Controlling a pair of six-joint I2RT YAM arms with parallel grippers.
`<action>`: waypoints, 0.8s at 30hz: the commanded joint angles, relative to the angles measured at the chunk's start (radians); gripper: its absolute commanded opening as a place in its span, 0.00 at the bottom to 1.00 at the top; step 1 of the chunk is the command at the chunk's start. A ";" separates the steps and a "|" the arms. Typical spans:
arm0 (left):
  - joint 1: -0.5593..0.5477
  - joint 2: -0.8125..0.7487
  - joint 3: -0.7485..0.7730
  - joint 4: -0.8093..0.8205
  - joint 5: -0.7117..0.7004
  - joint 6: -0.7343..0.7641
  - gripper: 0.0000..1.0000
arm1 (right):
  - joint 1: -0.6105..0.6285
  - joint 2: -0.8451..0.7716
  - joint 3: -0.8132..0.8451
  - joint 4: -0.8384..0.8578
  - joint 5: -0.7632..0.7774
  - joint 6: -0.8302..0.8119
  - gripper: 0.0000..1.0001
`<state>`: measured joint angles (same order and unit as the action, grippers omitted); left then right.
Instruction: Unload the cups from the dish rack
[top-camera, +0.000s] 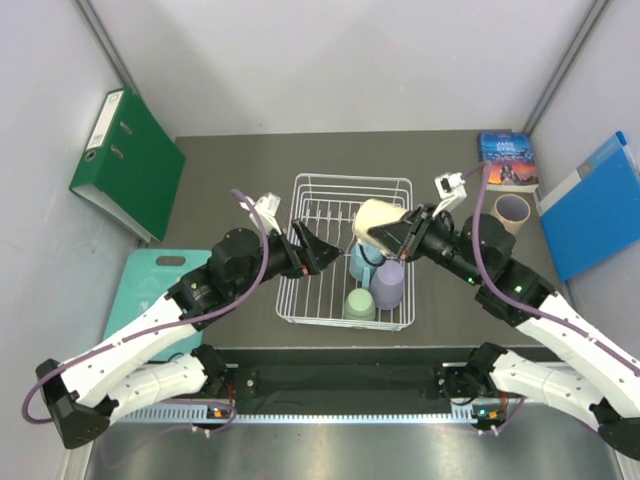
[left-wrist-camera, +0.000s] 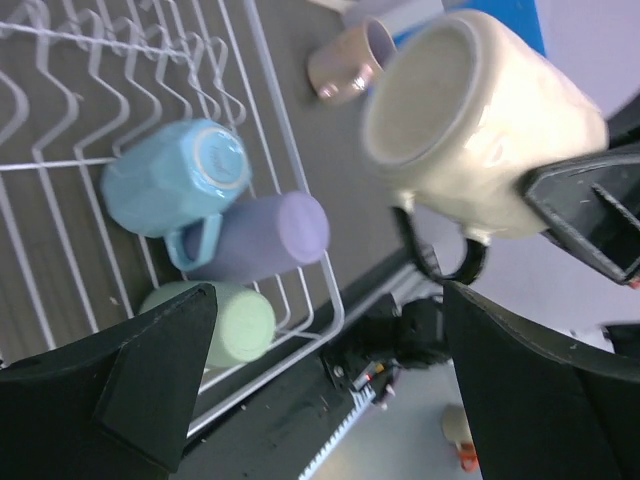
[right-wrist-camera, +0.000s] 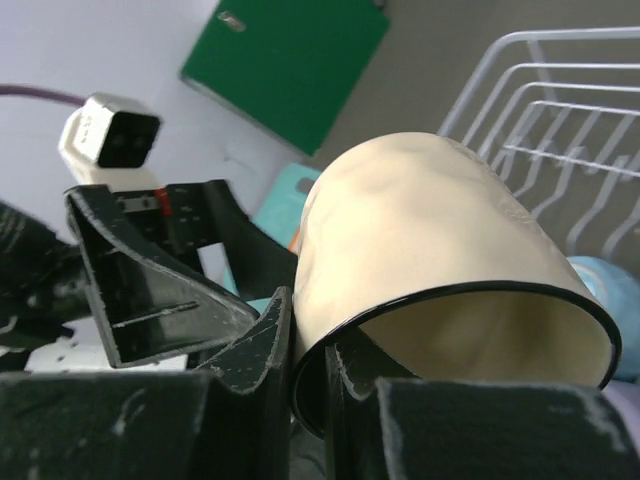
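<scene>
One cream mug clenched in right tool above rack; left tool released.

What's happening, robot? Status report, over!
Right gripper shut on cream mug, held above dish rack. Left gripper open, close beside it. Blue mug, lavender mug, green mug in rack; pink mug on table. Nothing blocking.

The dark grey tabletop carries a white wire dish rack at its middle. Toward the back right corner a blue paperback book lies flat, with a pink handled mug just in front of it. A teal plastic cutting board lies at the left edge.
</scene>
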<state>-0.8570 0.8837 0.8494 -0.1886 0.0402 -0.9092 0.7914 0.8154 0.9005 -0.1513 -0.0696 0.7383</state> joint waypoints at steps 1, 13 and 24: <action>0.001 -0.061 0.045 -0.086 -0.189 0.015 0.99 | 0.006 -0.042 0.194 -0.130 0.312 -0.103 0.00; 0.001 0.102 0.152 -0.466 -0.392 -0.080 0.94 | -0.098 0.189 0.353 -0.867 0.800 0.016 0.00; 0.001 0.173 0.166 -0.525 -0.375 -0.092 0.93 | -0.647 0.198 0.063 -0.647 0.435 -0.077 0.00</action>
<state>-0.8566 1.0592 0.9783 -0.6991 -0.3256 -0.9936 0.2459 1.0145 0.9543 -0.9421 0.4763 0.7097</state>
